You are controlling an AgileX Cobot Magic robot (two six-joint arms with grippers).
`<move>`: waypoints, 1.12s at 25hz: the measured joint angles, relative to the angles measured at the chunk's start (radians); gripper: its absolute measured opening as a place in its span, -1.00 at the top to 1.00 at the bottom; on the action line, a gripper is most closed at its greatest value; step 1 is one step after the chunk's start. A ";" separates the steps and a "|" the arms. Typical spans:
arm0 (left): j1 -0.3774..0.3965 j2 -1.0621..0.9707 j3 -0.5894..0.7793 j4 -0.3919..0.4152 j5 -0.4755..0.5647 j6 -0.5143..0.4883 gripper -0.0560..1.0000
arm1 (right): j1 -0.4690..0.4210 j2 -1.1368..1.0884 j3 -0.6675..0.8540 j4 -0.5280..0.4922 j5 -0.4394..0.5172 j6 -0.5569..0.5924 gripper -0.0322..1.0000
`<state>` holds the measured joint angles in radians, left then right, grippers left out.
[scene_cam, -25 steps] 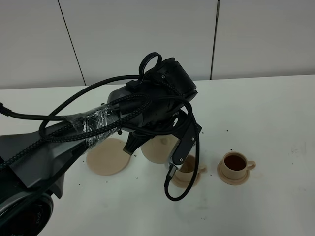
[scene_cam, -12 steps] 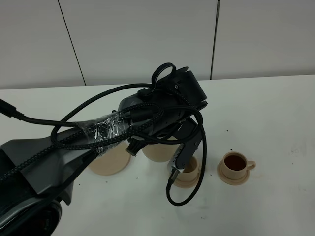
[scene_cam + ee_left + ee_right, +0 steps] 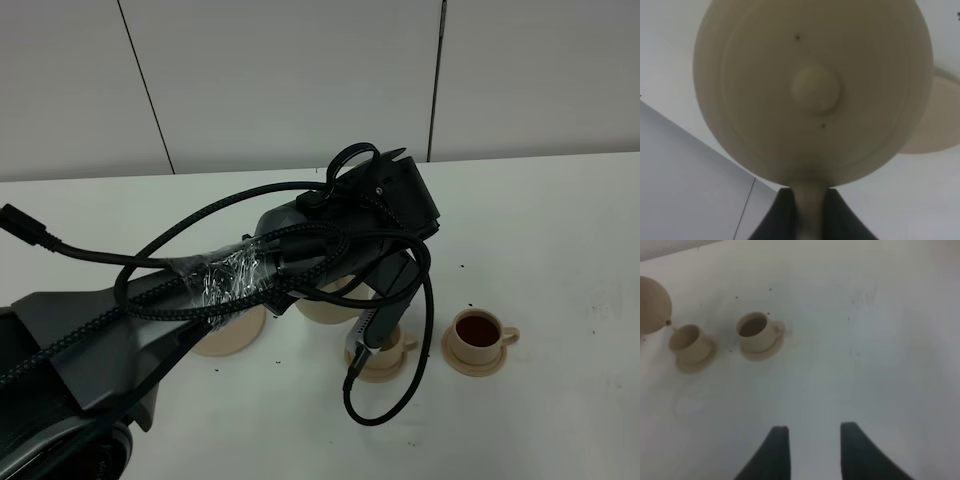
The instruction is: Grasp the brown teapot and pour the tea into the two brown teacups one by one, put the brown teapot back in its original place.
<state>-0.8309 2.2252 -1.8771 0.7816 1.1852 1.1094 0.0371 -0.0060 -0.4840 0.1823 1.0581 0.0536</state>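
My left gripper (image 3: 807, 217) is shut on the loop handle of the brown teapot (image 3: 812, 87), which fills the left wrist view. In the high view only part of the teapot (image 3: 322, 306) shows under my left arm. In the right wrist view the teapot (image 3: 650, 305) hangs with its spout over the nearer teacup (image 3: 690, 345). That cup (image 3: 390, 350) is partly hidden in the high view. The other teacup (image 3: 478, 338) holds dark tea (image 3: 478, 329) and also shows in the right wrist view (image 3: 757, 332). My right gripper (image 3: 812, 450) is open and empty over bare table.
The wide round saucer (image 3: 225, 335) lies bare to the left of the teapot, partly under my left arm, and shows in the left wrist view (image 3: 932, 127). A black cable loop (image 3: 390, 400) hangs in front of the nearer cup. The white table (image 3: 560, 230) carries small dark specks.
My left arm has swung to the right with the teapot, toward the nearer teacup. The cups have not moved.
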 joint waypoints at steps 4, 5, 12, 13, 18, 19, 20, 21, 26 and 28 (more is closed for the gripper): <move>0.000 0.000 0.000 0.002 0.000 0.000 0.58 | 0.000 0.000 0.000 0.000 0.000 0.000 0.46; 0.000 0.000 0.000 0.003 0.000 0.000 0.58 | 0.000 0.000 0.000 0.000 0.000 0.000 0.46; -0.013 0.000 0.000 0.019 0.000 -0.003 0.58 | 0.000 0.000 0.000 0.000 0.000 0.000 0.46; -0.016 0.001 0.000 0.026 0.000 -0.003 0.58 | 0.000 0.000 0.000 0.000 0.000 0.000 0.46; -0.020 0.007 0.000 0.040 0.000 -0.008 0.58 | 0.000 0.000 0.000 0.000 0.000 0.000 0.46; -0.020 0.008 0.000 0.040 0.000 -0.010 0.58 | 0.000 0.000 0.000 0.000 0.000 0.000 0.46; -0.020 0.008 0.000 0.040 0.000 -0.012 0.58 | 0.000 0.000 0.000 0.000 0.000 0.000 0.46; -0.020 0.008 0.000 0.044 0.000 -0.012 0.58 | 0.000 0.000 0.000 0.000 0.000 0.000 0.46; -0.021 0.008 0.000 0.047 0.001 -0.012 0.58 | 0.000 0.000 0.000 0.000 0.000 0.000 0.46; -0.021 0.008 0.000 0.047 0.001 -0.012 0.58 | 0.000 0.000 0.000 0.000 0.000 0.000 0.46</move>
<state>-0.8515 2.2329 -1.8771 0.8285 1.1861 1.0972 0.0371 -0.0060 -0.4840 0.1823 1.0581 0.0536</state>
